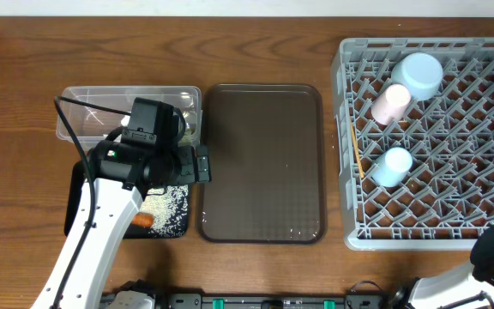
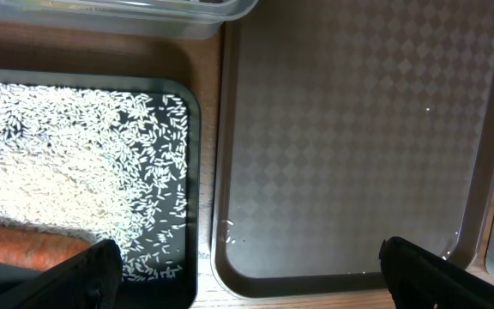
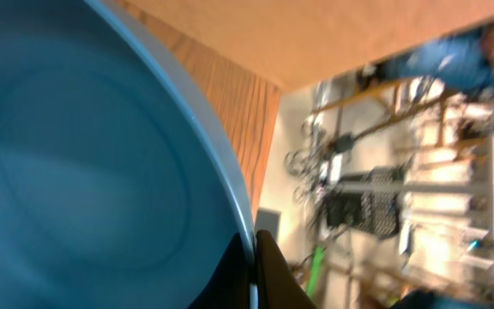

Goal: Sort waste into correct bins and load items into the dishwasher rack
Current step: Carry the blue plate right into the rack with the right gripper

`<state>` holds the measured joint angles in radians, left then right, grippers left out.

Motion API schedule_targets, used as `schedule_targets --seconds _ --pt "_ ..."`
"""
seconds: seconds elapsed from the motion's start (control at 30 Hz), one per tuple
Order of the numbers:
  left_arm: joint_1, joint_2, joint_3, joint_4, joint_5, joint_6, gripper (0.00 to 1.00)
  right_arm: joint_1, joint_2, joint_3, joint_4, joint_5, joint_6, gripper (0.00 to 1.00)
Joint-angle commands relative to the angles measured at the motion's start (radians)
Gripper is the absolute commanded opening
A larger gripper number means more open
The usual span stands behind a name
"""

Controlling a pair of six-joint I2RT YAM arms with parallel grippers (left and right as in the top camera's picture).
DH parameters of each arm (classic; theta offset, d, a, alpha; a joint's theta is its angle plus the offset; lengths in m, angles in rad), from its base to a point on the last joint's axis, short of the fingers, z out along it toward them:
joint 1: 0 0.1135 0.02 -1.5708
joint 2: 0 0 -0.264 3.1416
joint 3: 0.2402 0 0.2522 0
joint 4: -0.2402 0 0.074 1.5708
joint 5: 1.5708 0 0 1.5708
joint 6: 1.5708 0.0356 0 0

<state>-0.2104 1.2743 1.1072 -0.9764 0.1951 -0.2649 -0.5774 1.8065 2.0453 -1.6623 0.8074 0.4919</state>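
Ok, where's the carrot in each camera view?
Overhead: carrot low on the left, in the black tray, next to the rice.
Left wrist: carrot at bottom left, just below the rice.
Right wrist: not in it; the blue plate fills most of it.
Shared landmark: the brown tray, right of the black tray in overhead and left wrist.

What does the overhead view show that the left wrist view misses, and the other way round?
Overhead only: the large grey plastic dishwasher rack holding a small pink cup, a small light-blue cup, a pale-blue bowl and thin wooden chopsticks. Left wrist only: a few stray rice grains on the dark brown serving tray, and the left fingers spread wide, empty. Both: that tray, the shallow black rectangular tray with loose white rice and a small orange carrot, and the clear plastic tub.
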Motion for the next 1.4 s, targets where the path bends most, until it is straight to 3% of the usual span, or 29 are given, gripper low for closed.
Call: schedule_targets --seconds 0.0,0.5,0.9,1.2,1.37 --pt "0.004 0.000 0.008 -0.003 -0.013 0.002 0.98 0.049 0.048 0.002 0.003 0.107 -0.098 0.02" --pt "0.004 -0.001 0.008 -0.003 -0.013 0.002 0.98 0.219 0.176 -0.122 -0.028 0.307 -0.212 0.01" --pt "0.004 0.000 0.008 -0.003 -0.013 0.002 0.98 0.335 0.177 -0.272 0.140 0.320 -0.375 0.01" --pt "0.004 0.000 0.008 -0.003 -0.013 0.002 0.98 0.447 0.177 -0.272 0.156 0.537 -0.393 0.01" --pt "0.004 0.000 0.008 -0.003 -0.013 0.002 0.98 0.473 0.177 -0.272 0.208 0.666 -0.566 0.01"
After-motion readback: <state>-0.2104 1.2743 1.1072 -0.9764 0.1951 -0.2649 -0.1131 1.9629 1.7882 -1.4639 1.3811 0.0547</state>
